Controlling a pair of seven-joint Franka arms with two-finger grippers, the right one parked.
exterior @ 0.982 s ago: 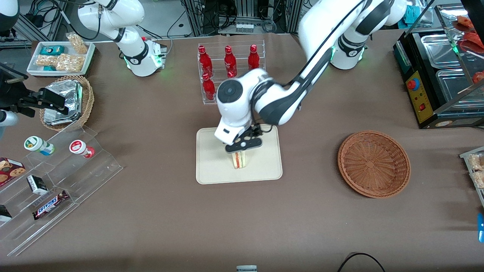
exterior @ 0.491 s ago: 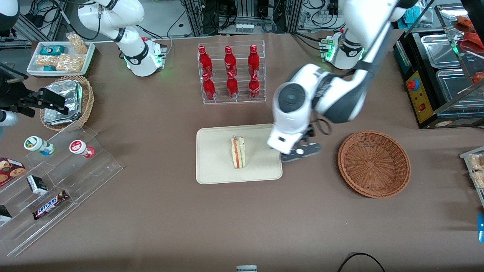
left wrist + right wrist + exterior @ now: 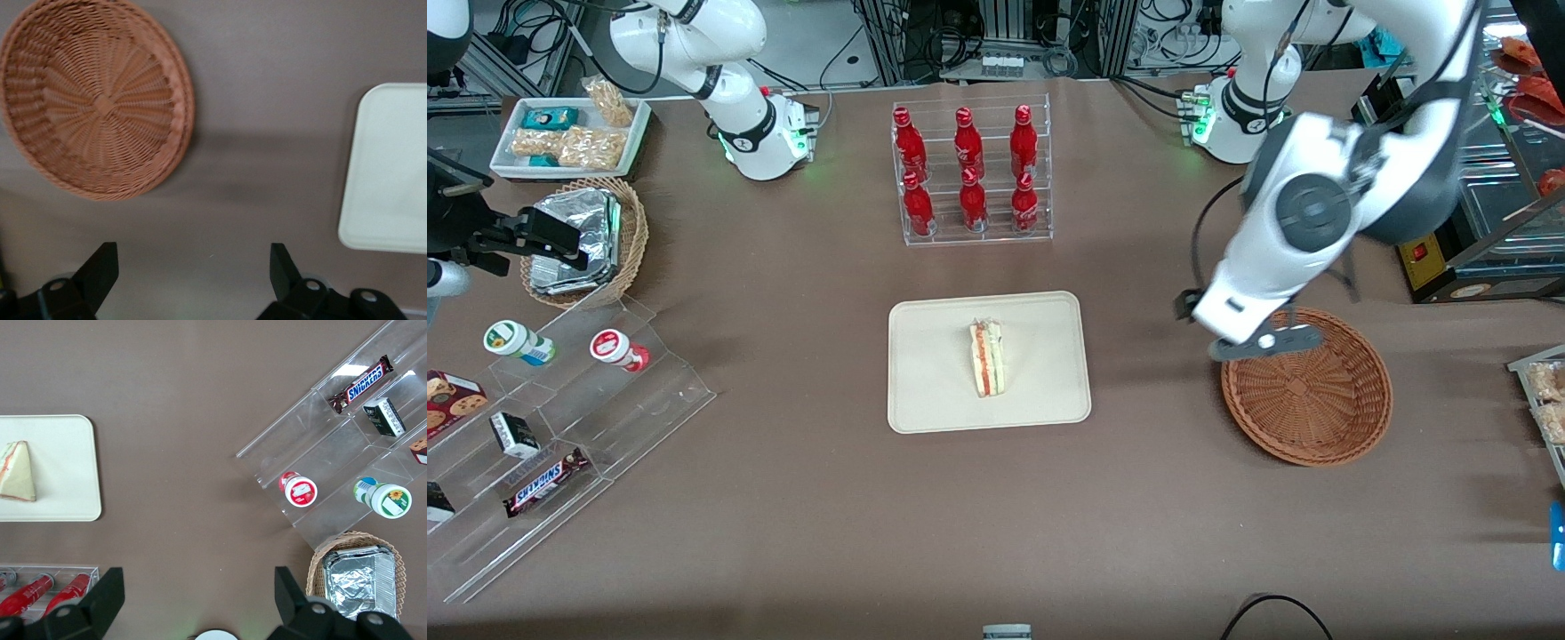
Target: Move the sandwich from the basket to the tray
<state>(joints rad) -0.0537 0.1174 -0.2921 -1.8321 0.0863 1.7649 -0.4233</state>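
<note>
The sandwich point(image 3: 987, 359) lies on the tray point(image 3: 934, 391), well apart from the gripper point(image 3: 1258, 347), which hangs wide open and empty over the basket's point(image 3: 1307, 391) rim nearest the tray.

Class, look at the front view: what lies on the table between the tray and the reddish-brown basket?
Only bare brown table; the front view shows this. The tray holds the sandwich; the open gripper hangs above the basket rim.

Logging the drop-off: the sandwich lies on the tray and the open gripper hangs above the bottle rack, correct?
Not quite. The sandwich does lie on the tray, but the front view shows the open gripper above the basket rim, not the bottle rack.
</note>
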